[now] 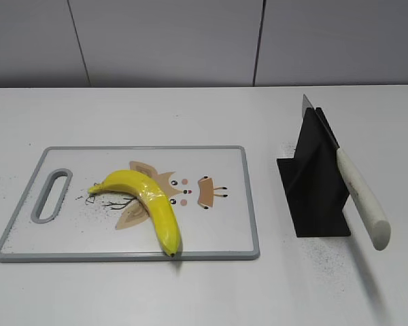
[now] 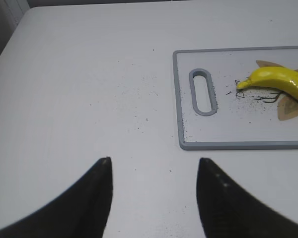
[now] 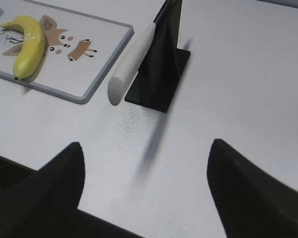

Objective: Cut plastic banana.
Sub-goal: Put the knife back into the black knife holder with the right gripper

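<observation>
A yellow plastic banana [image 1: 147, 204] lies on a white cutting board with a grey rim [image 1: 251, 204] at the left of the table. It also shows in the left wrist view [image 2: 278, 82] and the right wrist view [image 3: 29, 44]. A knife with a white handle [image 1: 362, 197] rests slanted in a black stand [image 1: 313, 183] at the right; its handle also shows in the right wrist view [image 3: 131, 62]. My left gripper [image 2: 154, 163] is open and empty, left of the board. My right gripper [image 3: 146, 148] is open and empty, in front of the stand. Neither gripper shows in the exterior view.
The board has a grey handle slot [image 1: 51, 195] at its left end and a printed cartoon figure [image 1: 190, 190]. A grey panelled wall [image 1: 190, 41] stands behind the white table. The table's front edge [image 3: 20, 166] shows in the right wrist view.
</observation>
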Tool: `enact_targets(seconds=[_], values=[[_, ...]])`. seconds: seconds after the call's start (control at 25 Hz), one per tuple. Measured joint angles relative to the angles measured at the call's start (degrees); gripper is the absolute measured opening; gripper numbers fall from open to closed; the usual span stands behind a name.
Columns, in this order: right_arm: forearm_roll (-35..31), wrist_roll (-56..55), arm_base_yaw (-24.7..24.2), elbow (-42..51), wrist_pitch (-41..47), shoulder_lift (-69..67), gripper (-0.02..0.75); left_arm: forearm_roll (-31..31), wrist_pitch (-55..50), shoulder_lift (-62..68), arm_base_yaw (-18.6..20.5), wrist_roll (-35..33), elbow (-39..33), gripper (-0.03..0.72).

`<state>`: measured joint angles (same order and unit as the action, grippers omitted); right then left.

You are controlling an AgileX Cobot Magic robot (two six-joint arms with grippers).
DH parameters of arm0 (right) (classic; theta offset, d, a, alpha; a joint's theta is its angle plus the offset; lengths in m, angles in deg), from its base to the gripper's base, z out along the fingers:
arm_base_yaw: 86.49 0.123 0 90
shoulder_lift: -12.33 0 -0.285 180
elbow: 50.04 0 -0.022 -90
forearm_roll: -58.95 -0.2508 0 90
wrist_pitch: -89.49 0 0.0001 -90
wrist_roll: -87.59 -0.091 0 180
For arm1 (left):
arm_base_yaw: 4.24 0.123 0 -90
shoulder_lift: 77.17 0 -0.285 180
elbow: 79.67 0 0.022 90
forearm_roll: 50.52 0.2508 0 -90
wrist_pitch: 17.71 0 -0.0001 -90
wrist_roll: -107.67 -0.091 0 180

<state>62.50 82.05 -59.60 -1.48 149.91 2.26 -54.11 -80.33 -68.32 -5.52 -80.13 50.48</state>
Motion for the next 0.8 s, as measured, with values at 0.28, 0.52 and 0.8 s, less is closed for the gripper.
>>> enact_targets(seconds=[0.28, 0.52, 0.8], values=[[0.11, 0.0, 0.0, 0.0, -0.11, 1.7, 0.581, -0.15, 0.0, 0.0, 0.0, 0.0, 0.0, 0.497], [0.11, 0.06, -0.1, 0.0, -0.12, 2.59, 0.581, -0.2, 0.0, 0.0, 0.04, 0.0, 0.0, 0.492], [0.11, 0.0, -8.41, 0.0, -0.12, 2.59, 0.581, -0.27, 0.0, 0.0, 0.11, 0.0, 0.0, 0.492]])
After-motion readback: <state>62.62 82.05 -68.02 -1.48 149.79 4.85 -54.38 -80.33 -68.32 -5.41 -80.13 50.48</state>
